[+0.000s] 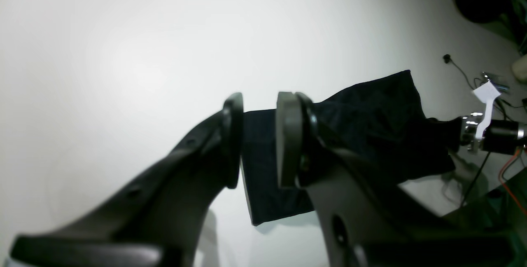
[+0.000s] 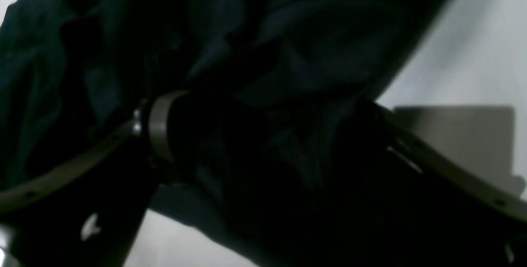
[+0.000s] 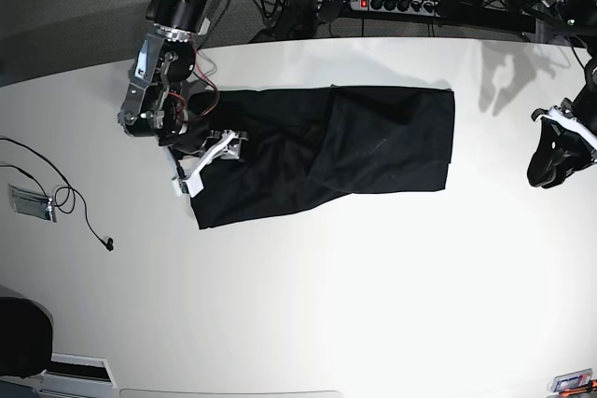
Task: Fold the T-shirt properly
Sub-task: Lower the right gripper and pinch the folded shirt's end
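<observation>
I'm watching the soft, limp T-shirt (image 3: 354, 146) lying partly folded on the white table (image 3: 298, 314), the right gripper (image 3: 207, 157) spread wide over its bunched end, the left gripper (image 3: 552, 167) hovering empty, jaws parted, well beyond its opposite hem, which I'm judging the best hold.

Base view evenly bright, soft shadows near the table's (image 3: 308, 305) far right edge; left wrist view glare-washed, edges bowed; right wrist view dim, blurred throughout.
</observation>
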You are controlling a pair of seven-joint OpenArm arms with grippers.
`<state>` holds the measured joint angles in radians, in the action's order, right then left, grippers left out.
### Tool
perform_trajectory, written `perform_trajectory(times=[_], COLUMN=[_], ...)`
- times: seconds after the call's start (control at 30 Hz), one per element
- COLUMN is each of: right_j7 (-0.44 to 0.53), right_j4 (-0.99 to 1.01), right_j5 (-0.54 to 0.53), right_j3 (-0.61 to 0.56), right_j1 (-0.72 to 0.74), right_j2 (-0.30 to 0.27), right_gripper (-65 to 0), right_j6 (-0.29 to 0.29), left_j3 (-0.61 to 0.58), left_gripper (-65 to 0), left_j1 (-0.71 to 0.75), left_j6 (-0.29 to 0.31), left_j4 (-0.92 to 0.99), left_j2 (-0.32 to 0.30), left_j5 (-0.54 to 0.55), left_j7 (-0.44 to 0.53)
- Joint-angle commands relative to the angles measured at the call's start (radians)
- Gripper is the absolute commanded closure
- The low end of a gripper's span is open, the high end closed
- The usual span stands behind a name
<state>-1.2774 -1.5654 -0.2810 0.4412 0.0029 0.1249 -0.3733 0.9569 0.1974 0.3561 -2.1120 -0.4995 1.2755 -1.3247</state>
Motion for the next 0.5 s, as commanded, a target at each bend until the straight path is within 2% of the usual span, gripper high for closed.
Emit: perform_trajectory(times=[0.0, 0.17, 0.23, 0.27, 0.33, 0.43, 0.47], right_j7=[-0.023, -0.028, -0.028, -0.028, -0.029, -0.029, -0.031], right_j4=[-0.010, -0.010, -0.010, -0.010, -0.010, -0.008, -0.007], right_j5=[0.002, 0.001, -0.022, -0.042, -0.085, -0.126, -0.134], right_j3=[-0.002, -0.002, -0.008, -0.009, -0.009, -0.012, -0.012], right_j1=[0.006, 0.006, 0.006, 0.006, 0.006, 0.009, 0.009], right_j2=[-0.001, -0.001, -0.001, -0.001, -0.003, -0.037, -0.040], right_gripper=[-48.2, -48.0, -44.7, -40.7, -27.9, -3.1, 0.0], right_j6=[0.003, 0.003, 0.001, 0.001, 0.001, 0.004, 0.006], left_j3=[0.007, 0.007, 0.007, 0.007, 0.007, 0.007, 0.007], left_gripper=[-14.5, -14.5, -14.5, -14.5, -14.5, -14.5, -14.5], left_j1=[-0.005, -0.005, -0.005, -0.005, -0.005, -0.005, -0.005], left_j6=[0.001, 0.001, 0.001, 0.001, 0.001, 0.001, 0.001], left_j4=[-0.011, -0.011, -0.011, -0.011, -0.011, -0.011, -0.011], left_j2=[-0.021, -0.021, -0.021, -0.021, -0.021, -0.021, -0.021], left_j5=[0.016, 0.016, 0.016, 0.016, 0.016, 0.016, 0.016], left_j7=[0.026, 0.026, 0.026, 0.026, 0.026, 0.026, 0.026])
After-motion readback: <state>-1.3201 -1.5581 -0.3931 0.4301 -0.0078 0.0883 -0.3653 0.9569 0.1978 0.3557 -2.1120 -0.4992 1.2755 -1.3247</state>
